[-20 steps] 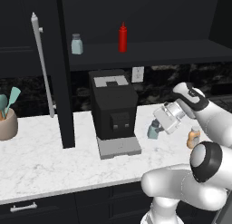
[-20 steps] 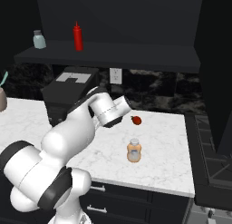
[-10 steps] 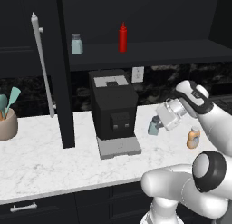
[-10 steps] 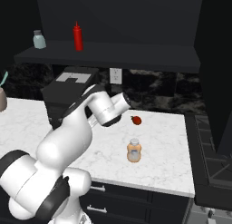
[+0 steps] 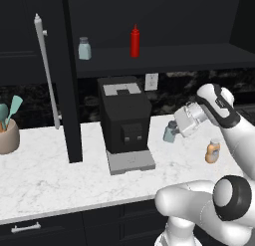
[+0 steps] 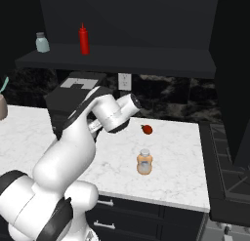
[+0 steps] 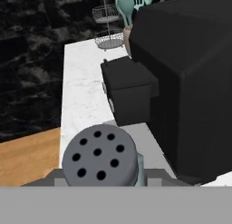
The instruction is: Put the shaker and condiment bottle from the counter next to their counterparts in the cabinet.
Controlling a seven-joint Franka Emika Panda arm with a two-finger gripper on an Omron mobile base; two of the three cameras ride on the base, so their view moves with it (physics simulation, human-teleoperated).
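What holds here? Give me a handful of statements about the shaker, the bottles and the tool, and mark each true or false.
1. The tool holds a shaker beside the coffee machine. True.
2. The condiment bottle lies on its side on the counter. False: it stands upright.
3. A second shaker and a red squeeze bottle stand apart on the cabinet shelf. True.
4. The held shaker's cap is solid, with no holes. False: the hand view shows a grey cap dotted with holes.
5. A small red thing lies on the counter behind the condiment bottle. True.
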